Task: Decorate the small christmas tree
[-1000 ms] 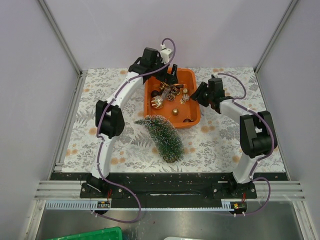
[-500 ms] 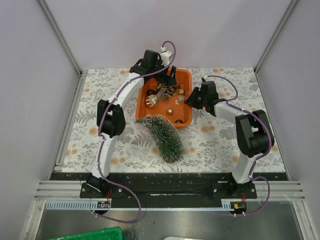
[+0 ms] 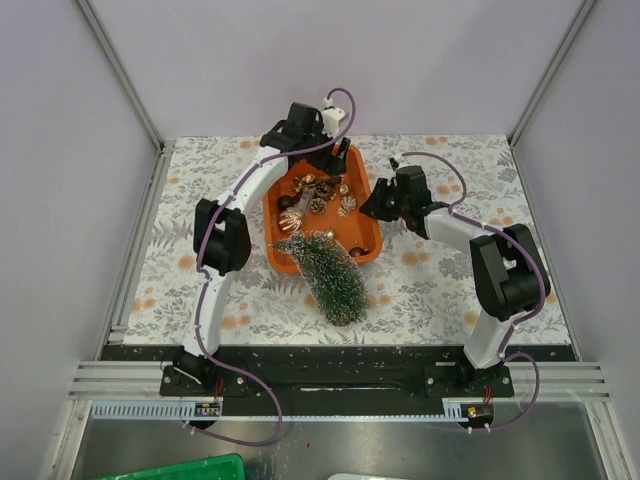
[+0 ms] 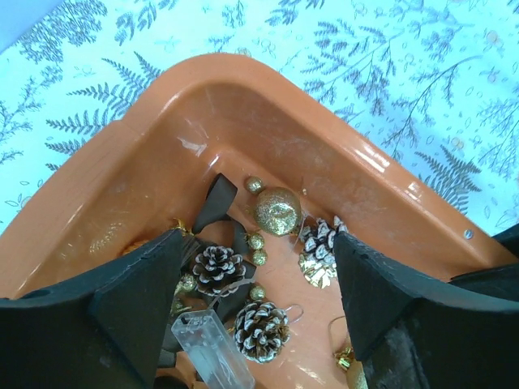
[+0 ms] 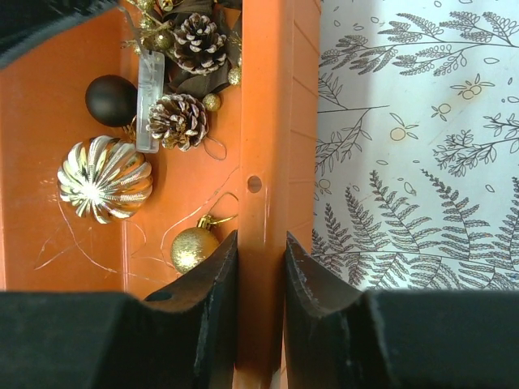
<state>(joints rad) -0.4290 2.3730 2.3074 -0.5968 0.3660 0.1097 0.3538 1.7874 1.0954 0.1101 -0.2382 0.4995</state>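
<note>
The small christmas tree [image 3: 330,275] stands upright on the table, its narrow tip hiding part of the near side of the orange tray [image 3: 370,238]. My right gripper [image 3: 372,207] is shut on the tray's right rim [image 5: 263,162], one finger inside the tray and one outside. My left gripper [image 3: 335,165] hangs open over the tray's far corner. Between its fingers [image 4: 138,300] lie two frosted pinecones [image 4: 217,269] and a clear plastic box [image 4: 211,348], untouched. A gold glitter ball [image 4: 277,211] rests just beyond them.
In the tray lie a ribbed gold ball [image 5: 105,178], a dark ball [image 5: 111,99], a small gold glitter ball [image 5: 193,248] and more pinecones [image 5: 177,120]. Fern-patterned cloth [image 3: 440,280] covers the table. Walls close in the left, right and far sides.
My right gripper closed on the tray's rim and pushed the tray left, turning it as its near side slid along behind the tree. The left gripper followed over the tray's far corner.
</note>
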